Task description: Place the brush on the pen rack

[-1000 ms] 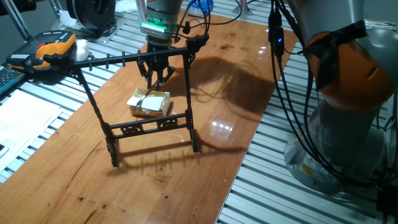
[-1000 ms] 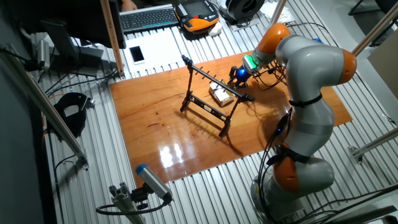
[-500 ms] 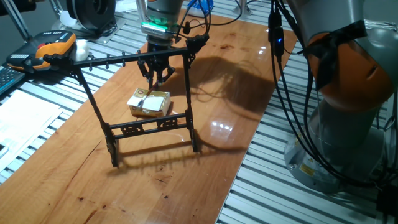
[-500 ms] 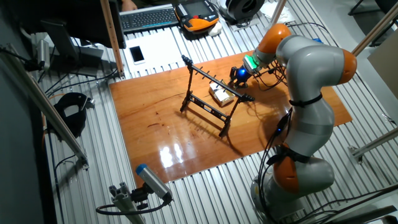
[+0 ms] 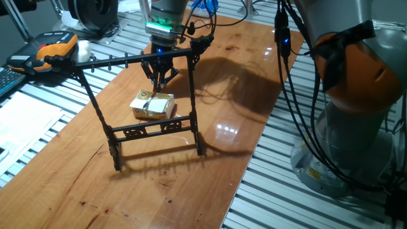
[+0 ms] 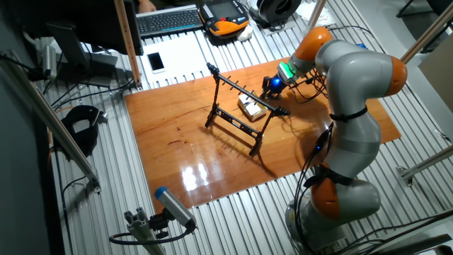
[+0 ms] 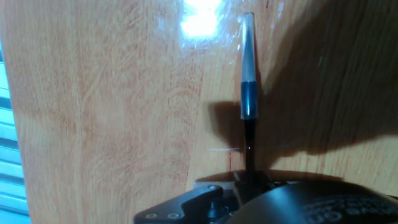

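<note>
Brush (image 7: 247, 81) was thin, dark with pale tip, clamped in gripper (image 5: 159, 81); fingers themselves visible behind rack (image 5: 137, 95).

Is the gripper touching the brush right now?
Touching. In the hand view the brush runs straight out from the gripper, its dark handle end pinched there.

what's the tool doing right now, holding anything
Tool: shut on the brush, which sticks out from the fingers above the table, behind the pen rack.
</note>
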You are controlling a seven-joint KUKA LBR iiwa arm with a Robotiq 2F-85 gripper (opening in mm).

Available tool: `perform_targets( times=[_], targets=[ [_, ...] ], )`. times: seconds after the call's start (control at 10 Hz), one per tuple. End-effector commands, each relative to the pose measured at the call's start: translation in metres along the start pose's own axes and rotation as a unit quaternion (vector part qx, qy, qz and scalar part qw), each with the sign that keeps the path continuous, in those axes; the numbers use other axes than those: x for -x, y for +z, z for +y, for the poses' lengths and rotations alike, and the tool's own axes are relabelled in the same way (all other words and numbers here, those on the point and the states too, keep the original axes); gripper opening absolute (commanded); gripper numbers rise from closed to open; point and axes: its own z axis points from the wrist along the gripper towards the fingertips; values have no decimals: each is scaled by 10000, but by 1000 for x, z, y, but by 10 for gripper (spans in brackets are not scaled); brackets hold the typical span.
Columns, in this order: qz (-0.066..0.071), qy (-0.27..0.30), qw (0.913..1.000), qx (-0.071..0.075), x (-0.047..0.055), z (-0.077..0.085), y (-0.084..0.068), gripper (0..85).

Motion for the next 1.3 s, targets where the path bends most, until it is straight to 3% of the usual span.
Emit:
perform_targets(
  times=[0.0, 0.4, 0.6, 1.2],
  targets=[
    [25, 4, 10000, -3, -1, -1, -2, 0],
    [180, -49, 9998, 10, -12, -3, -16, 0],
    [425, -123, 9990, 8, -15, -4, -19, 0],
    [504, -92, 9985, -187, -43, 3, -33, 0]
  ],
)
